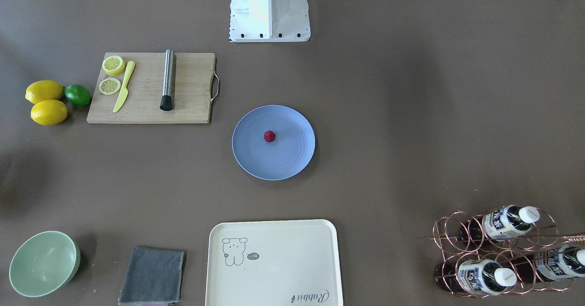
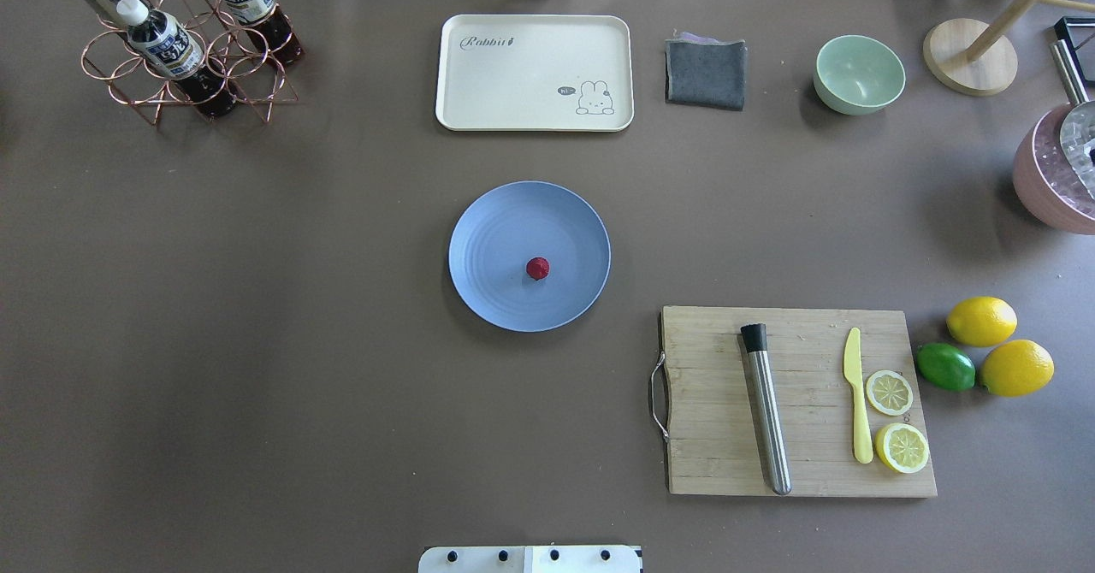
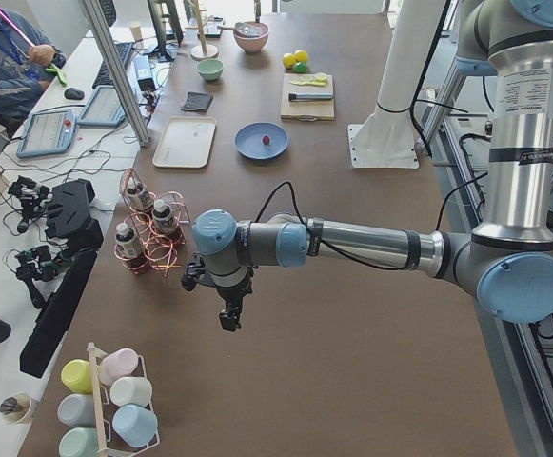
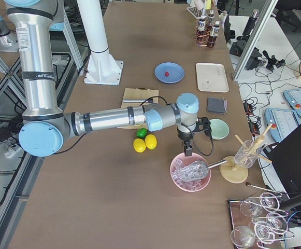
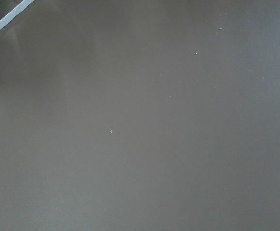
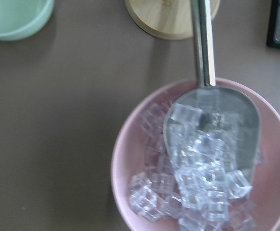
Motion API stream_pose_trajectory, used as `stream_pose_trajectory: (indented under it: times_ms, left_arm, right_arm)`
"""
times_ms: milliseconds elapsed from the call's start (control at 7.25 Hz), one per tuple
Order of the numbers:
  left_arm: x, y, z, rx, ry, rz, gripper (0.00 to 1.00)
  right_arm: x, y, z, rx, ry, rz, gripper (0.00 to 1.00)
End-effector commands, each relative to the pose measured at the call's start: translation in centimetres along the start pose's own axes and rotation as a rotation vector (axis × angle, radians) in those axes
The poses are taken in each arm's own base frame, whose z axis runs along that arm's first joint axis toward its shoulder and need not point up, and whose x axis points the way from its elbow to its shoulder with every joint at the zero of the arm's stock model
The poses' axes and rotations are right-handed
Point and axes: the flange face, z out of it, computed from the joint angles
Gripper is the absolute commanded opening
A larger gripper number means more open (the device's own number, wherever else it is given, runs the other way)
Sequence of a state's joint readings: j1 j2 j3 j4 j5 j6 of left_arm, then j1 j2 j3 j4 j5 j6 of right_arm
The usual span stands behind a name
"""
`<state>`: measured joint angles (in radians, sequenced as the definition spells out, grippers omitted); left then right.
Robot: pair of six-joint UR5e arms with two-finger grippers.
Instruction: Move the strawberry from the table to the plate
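The small dark-red strawberry (image 1: pixel 269 136) (image 2: pixel 537 268) lies on the round light-blue plate (image 1: pixel 256 162) (image 2: pixel 492 295), slightly off its middle, on the grey-brown table (image 1: pixel 388 114). Nothing touches either one. My left gripper (image 3: pixel 228 319) shows only in the exterior left view, hanging over bare table near the bottle rack, far from the plate. The exterior right view shows my right gripper (image 4: pixel 187 152), above the pink bowl of ice. I cannot tell whether either gripper is open or shut.
A wooden cutting board (image 2: pixel 804 470) holds a steel muddler, a yellow knife and lemon slices. Lemons (image 2: pixel 981 321) and a lime (image 2: pixel 945 366) lie beside it. A cream tray (image 2: pixel 535 73), grey cloth (image 2: pixel 706 73), mint bowl (image 2: pixel 859 74), bottle rack (image 2: pixel 184 51) and ice bowl (image 6: pixel 130 159) stand around.
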<state>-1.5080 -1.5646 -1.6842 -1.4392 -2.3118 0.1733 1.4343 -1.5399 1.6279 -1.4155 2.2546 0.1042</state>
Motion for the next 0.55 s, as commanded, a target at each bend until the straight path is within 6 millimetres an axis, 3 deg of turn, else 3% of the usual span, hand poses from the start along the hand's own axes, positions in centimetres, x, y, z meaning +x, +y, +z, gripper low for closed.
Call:
stream_pose_trajectory:
  times_ms: [0,414]
  left_arm:
    - [0.0,0.0,0.0,0.002,0.000,0.002,0.99]
    - [0.1,-0.1,-0.1,0.004,-0.001,0.004,0.99]
  right_arm:
    - [7.7,5.2,2.0,-0.054,0.014,0.026,1.00]
    - [9.2,6.7,3.0,-0.078,0.001,0.095,1.00]
